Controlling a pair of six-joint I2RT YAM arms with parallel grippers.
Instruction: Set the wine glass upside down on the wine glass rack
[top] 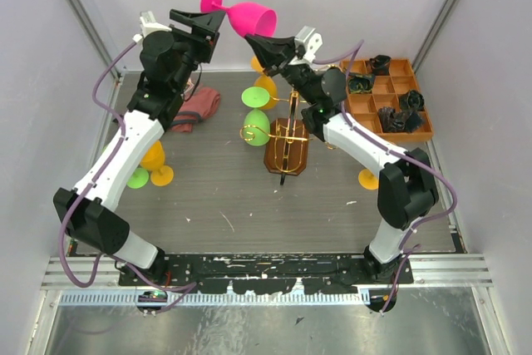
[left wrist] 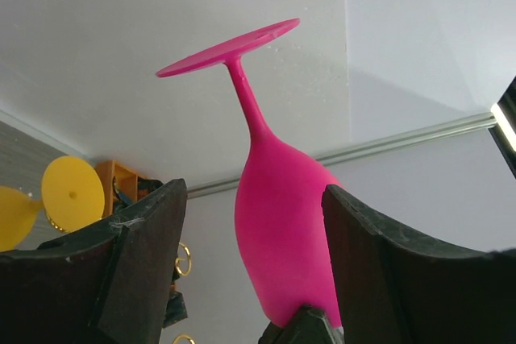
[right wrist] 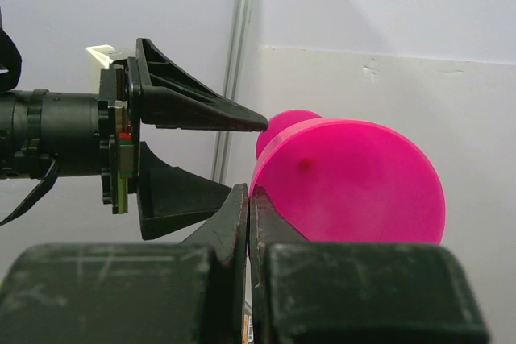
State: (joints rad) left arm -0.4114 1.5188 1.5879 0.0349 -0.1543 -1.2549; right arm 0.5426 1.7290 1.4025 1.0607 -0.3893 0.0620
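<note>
At the lower left of the top view we see a yellow glass [top: 158, 174] and a small green glass [top: 137, 178] just beside each other on the tabletop [top: 241, 205], partly hidden under the left arm. Above them a reddish cloth [top: 202, 104] lies crumpled beside that arm.

The left tool [top: 218, 26] is raised at the upper left with its jaws apart: released, gripping nothing. Its own camera shows its two dark fingers [left wrist: 145, 255] on either side of the pink bowl. The left one is clearly apart from it; whether the right one touches, we cannot tell.

The wine glass [top: 249, 16] is bright pink and hangs in the air at the upper middle of the top view, above the far edge of the tabletop. It is tilted, with its foot toward the upper left and its bowl toward the right.

The right tool [top: 249, 37] meets it from the right and is clenched on the rim of the bowl. Its wrist camera shows both fingers pinched together on the rim's edge.

Below, in the middle of the frame, the wine glass rack [top: 287, 151] stands on the tabletop, gold wire over a brown base. The pink glass is not touching it. A second green glass [top: 257, 126] hangs upside down in the left side of the wire.

At the upper right we see a brown tray [top: 363, 106] with dark objects in some of its compartments.
</note>
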